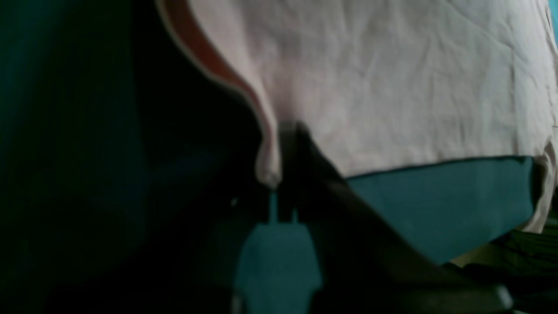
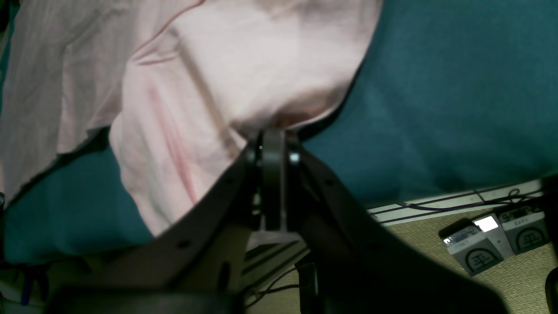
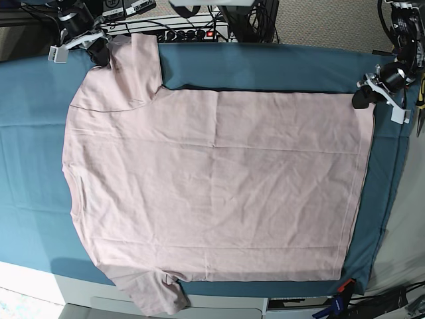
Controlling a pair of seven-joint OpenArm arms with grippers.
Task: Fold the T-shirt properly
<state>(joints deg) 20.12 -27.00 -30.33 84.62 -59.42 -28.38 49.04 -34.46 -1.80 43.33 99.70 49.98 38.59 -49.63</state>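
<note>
The T-shirt (image 3: 219,186) lies spread flat, plain side up, on the teal cloth (image 3: 33,173), neck toward the base view's left. The right gripper (image 2: 272,133) is clamped on the far sleeve (image 3: 136,63). The left gripper (image 1: 287,128) is closed on the far hem corner (image 3: 366,100). Small boxes (image 2: 495,242) sit on the floor.

A pale pink T-shirt (image 3: 219,186), plain with no print showing, lies on a teal cloth (image 3: 33,166). In the right wrist view, faint darker pink streaks mark its fabric. Both grippers are black. Two small grey boxes (image 2: 497,242) carry dark circular emblems.
</note>
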